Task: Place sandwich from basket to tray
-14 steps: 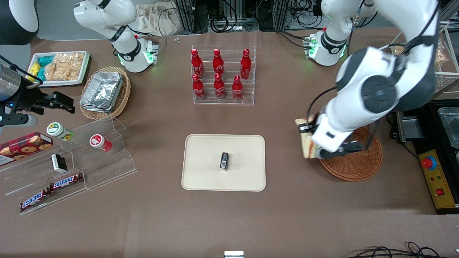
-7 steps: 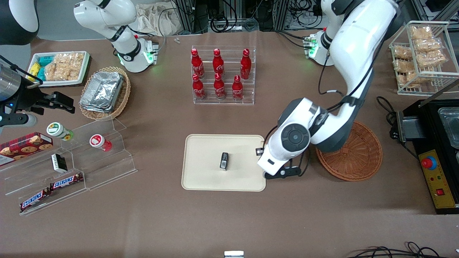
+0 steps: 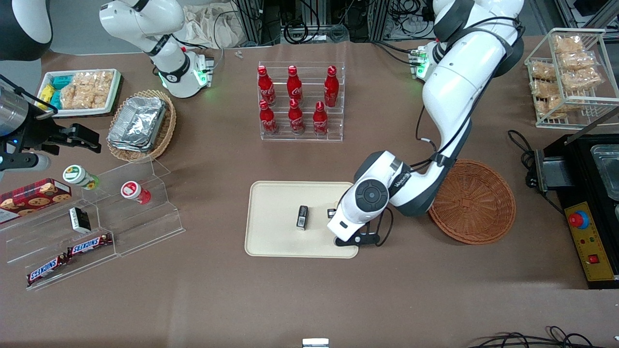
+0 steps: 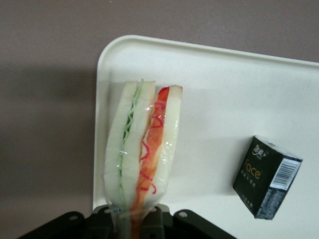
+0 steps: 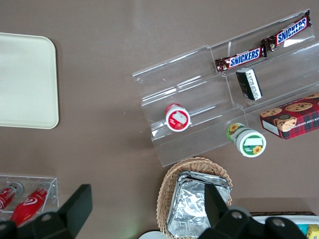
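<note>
So this is the carry-and-set-down part. The left arm's two-finger gripper (image 4: 132, 219) is clamped on the triangular wedge sandwich of pale white bread in clear wrap (image 4: 142, 149), pinching it at one end so the rest of the wedge sticks out from the jaws, out over the flat cream-beige rectangular tray with rounded corners (image 4: 209, 79). In the front view the sandwich itself is hidden under the arm's wrist, which sits over the tray's edge on the working arm's side. The round reddish-brown woven wicker basket (image 3: 476, 200) sits beside the arm with nothing in it, so I'd say pickup is done and only the drop-off is left.

From the wrist camera, the sandwich hangs right along the tray's rim near a rounded corner, all of it over the tray. A small black rectangular box with white lettering (image 4: 266, 177) lies on the tray, well off to the side of the jaws, not touching the sandwich.

Next move, my guess: lower it, then let go. Can't tell how high it's hanging.

Sandwich looks intact: three bread layers, green shreds between one pair, red filling between the other, shiny wrap tight around it.
</note>
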### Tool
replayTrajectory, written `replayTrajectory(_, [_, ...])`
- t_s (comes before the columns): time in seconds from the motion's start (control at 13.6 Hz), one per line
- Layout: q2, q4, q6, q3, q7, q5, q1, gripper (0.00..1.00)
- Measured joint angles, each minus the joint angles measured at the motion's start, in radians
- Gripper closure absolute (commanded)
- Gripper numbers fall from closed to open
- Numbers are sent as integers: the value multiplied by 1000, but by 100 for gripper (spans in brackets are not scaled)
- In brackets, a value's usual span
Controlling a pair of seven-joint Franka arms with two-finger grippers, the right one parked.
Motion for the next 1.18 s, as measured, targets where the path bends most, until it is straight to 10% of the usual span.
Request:
replayTrajectory(0.07, [13,0,16,0,0,1,-2,8])
replayTrajectory(0.15, [22,1,25,0,2,2,-3,0])
replayTrajectory(0.66, [0,51,-67,0,18,14,-1,0])
replayTrajectory(1.18, [-340,-4,-432,2,214,-41,187,0])
